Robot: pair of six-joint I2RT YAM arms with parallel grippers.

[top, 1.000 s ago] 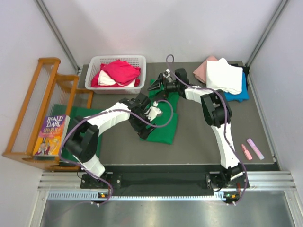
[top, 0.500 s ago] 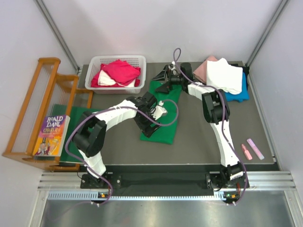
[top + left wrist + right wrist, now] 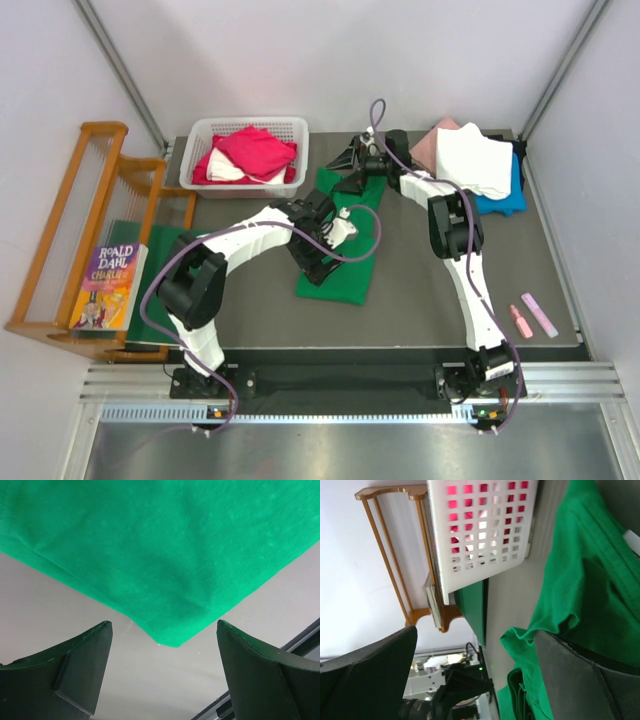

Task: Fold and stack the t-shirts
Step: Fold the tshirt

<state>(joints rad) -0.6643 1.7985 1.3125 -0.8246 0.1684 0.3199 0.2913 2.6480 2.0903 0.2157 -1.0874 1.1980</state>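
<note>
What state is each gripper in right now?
Left gripper: open around the green t-shirt corner, not gripping it.
Right gripper: open, holding nothing.

Six t-shirts show: one bright green tee (image 3: 340, 262) lying alone; one pink tee (image 3: 428, 148), one white tee (image 3: 472, 162) and one blue tee (image 3: 505, 200) piled together; and one magenta tee (image 3: 258, 150) and a second white tee (image 3: 222, 170) in the single white basket (image 3: 250, 124). There are two robot arms, the left arm (image 3: 240, 235) and the right arm (image 3: 465, 280), one wooden rack (image 3: 70, 220), one book (image 3: 108, 285), one dark green mat (image 3: 150, 245) and two small pink sticks (image 3: 521, 320).
</note>
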